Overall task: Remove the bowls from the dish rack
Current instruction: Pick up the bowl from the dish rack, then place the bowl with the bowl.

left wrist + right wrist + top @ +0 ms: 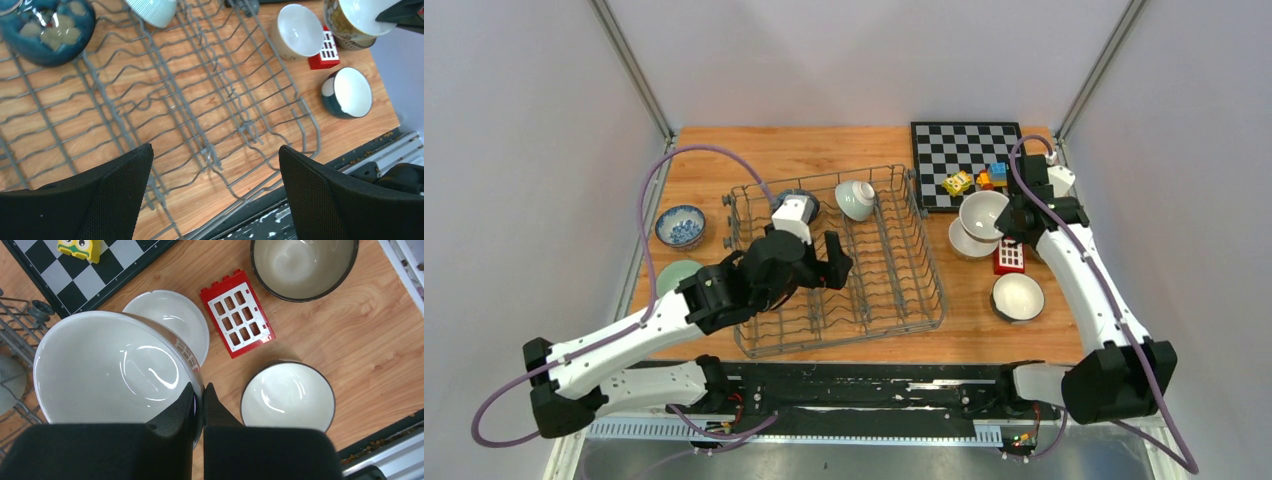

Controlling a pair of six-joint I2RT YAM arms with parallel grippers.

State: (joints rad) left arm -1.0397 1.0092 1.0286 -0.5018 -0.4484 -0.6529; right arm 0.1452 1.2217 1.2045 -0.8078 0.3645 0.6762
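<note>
R end effector (200, 390) pinching white bowl (110, 370) rim, beside dish rack (884, 270) | L end effector (215, 150) wide open, empty, over it

Wooden tabletop (824, 150), light orange-brown grain. Black-and-white chessboard (964, 150), flat at the far right corner. Yellow toy block (957, 183) with cartoon face, on the board's near edge. Blue block (998, 171) and orange block (985, 181), just beside it, also on the board. Red toy window piece (1009, 257) with white lattice, flat on the tabletop, off the board, nearer the front.
</note>
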